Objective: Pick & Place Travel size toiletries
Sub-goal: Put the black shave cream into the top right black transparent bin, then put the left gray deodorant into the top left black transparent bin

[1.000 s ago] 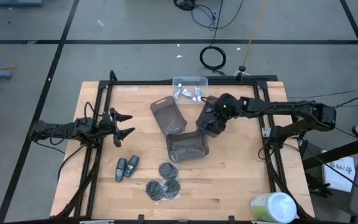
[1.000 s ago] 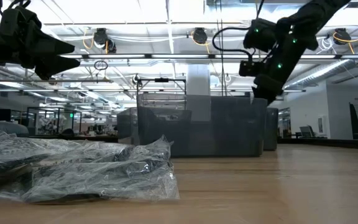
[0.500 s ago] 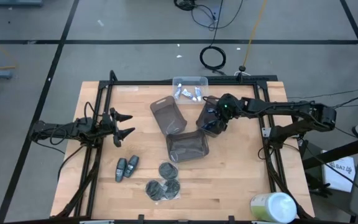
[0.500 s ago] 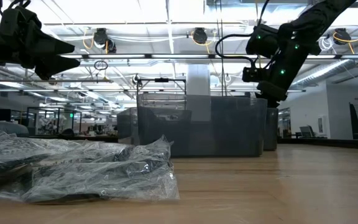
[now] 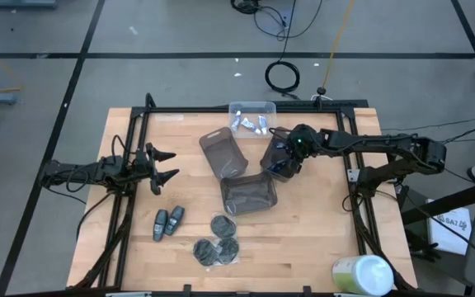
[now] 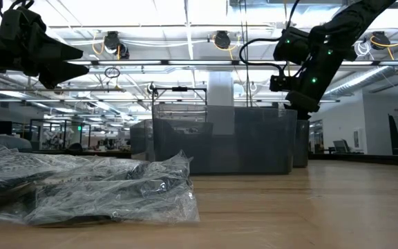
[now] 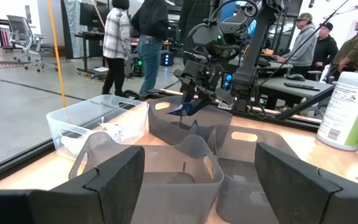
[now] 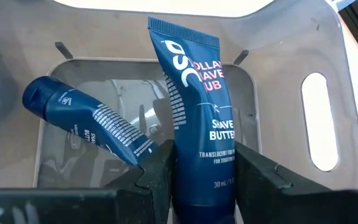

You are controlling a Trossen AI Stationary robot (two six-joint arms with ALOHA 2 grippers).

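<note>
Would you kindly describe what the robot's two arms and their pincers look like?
Both arms are dark, slim and jointed, with black cables running along them. The left pincer ends in two pointed black fingers. The right pincer has blocky dark fingers, and small green lights glow on its wrist.

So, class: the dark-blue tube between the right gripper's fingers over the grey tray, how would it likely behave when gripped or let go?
The dark-blue tube has a flat crimped end, so it probably dents under the right gripper. It looks small, likely light. Dropped into the grey tray, it would probably flop flat beside the second tube, perhaps rolling a little.
</note>
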